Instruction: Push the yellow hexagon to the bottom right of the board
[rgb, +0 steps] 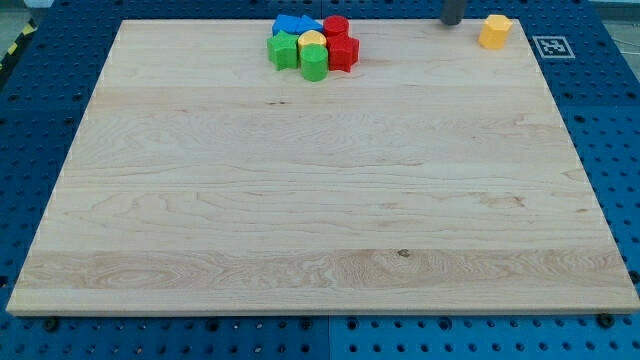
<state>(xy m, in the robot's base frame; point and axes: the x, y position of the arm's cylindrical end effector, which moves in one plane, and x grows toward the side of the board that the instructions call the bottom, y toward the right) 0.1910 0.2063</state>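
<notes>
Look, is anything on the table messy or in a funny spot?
Nothing is broken or spilled. One yellow hexagon block sits alone near the top right corner of the wooden board, apart from the huddle of blue, red, green and yellow blocks at the top edge. My tip is just left of it.

The view's top edge is cutting off the rod above my tip (452, 21); the blue blocks (291, 24) are sitting partly hidden, shapes perhaps unreadable.
</notes>
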